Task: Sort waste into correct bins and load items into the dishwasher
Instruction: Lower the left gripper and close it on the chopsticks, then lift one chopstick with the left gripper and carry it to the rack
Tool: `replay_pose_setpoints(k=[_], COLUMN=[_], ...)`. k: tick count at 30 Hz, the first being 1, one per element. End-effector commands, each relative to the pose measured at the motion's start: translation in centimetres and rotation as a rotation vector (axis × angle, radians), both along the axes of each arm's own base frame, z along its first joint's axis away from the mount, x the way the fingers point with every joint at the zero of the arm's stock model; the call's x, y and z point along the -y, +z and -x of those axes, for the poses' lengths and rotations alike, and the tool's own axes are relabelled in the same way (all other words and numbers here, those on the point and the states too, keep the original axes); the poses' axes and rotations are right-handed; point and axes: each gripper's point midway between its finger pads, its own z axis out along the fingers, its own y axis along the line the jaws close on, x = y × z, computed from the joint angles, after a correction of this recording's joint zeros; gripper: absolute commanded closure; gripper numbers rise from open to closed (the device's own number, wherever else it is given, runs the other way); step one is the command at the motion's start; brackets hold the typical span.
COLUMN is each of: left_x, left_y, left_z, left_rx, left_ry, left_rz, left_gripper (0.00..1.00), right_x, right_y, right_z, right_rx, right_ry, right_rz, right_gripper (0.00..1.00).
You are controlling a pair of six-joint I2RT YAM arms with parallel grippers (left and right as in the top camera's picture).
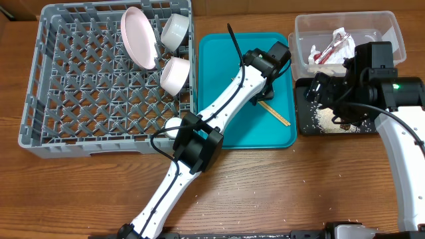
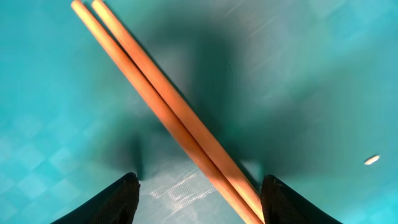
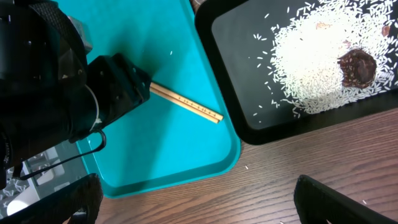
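The left pincer (image 2: pixel 199 208) hangs low over the teal tray (image 1: pixel 222 60), its jaws apart and gripping nothing. The two chopsticks (image 2: pixel 168 112) lie flat on the teal tray's floor, side by side and touching. They run slantwise up through the gap between the jaws. Their near end lies close to one fingertip (image 2: pixel 292 202) and well apart from the other, and I cannot tell whether it touches that finger. A single rice grain (image 2: pixel 372 160) lies on the teal tray near them. From overhead, the chopsticks sit towards the teal tray's right edge, in its nearer half.

The right pincer (image 3: pixel 205 208) hovers wide open and empty above the worktop (image 1: pixel 299 192), just off the teal tray's near right corner. The black tray (image 3: pixel 249 124) stands just beside the teal tray's right edge. It holds a spread of white rice (image 3: pixel 311 68) with the dark brown lump (image 3: pixel 357 67) resting on it. The clear tub (image 1: pixel 385 26) stands behind the black tray, also to the right of the teal tray, with the crumpled wrapper (image 1: pixel 332 48) inside.

The grey dish rack (image 1: pixel 40 99) stands against the teal tray's left edge. It holds the plate (image 1: pixel 138 36) on edge and two bowls (image 1: pixel 176 74) along the side nearest the teal tray. More rice grains are scattered on the worktop in front of the teal tray.
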Motion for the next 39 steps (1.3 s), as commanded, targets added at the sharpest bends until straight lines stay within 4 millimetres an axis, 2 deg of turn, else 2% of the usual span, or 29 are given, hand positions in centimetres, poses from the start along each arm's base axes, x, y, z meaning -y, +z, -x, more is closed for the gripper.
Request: replay_pose_setpoints(k=[1, 6, 9, 17, 22, 27, 34, 37, 39], left_x=[-0.6, -0.3, 0.3, -1.1, -1.2, -0.9, -1.1, -1.0, -1.0], left_y=[1.5, 3.4, 3.3, 3.0, 3.0, 2.3, 0.2, -0.1, -0.2], left_z=[-0.6, -0.4, 0.2, 2.1, 3.0, 3.2, 3.6, 4.0, 4.1], left_rx=[0.014, 0.011, -0.018, -0.092, -0.115, -0.119, -0.146, -0.165, -0.169], left_ry=[0.037, 0.079, 0.072, 0.126, 0.125, 0.119, 0.157, 0.163, 0.17], left_rz=[0.013, 0.064, 0.092, 0.036, 0.015, 0.01, -0.005, -0.002, 0.0], left_gripper=[0.37, 0.37, 0.36, 0.36, 0.34, 0.33, 0.33, 0.36, 0.42], right_x=[0.1, 0.1, 0.1, 0.1, 0.1, 0.1, 0.1, 0.1, 0.1], right_y=[0.0, 0.0, 0.0, 0.0, 0.0, 0.0, 0.0, 0.0, 0.0], right_z=[-0.1, -0.1, -0.1, -0.1, -0.1, -0.1, -0.1, -0.1, -0.1], right_rx=[0.006, 0.006, 0.007, 0.006, 0.007, 0.006, 0.006, 0.007, 0.006], right_ry=[0.002, 0.002, 0.002, 0.002, 0.002, 0.002, 0.002, 0.002, 0.002], right_rz=[0.011, 0.011, 0.011, 0.011, 0.011, 0.011, 0.011, 0.011, 0.011], right_gripper=[0.0, 0.0, 0.0, 0.0, 0.0, 0.0, 0.0, 0.0, 0.0])
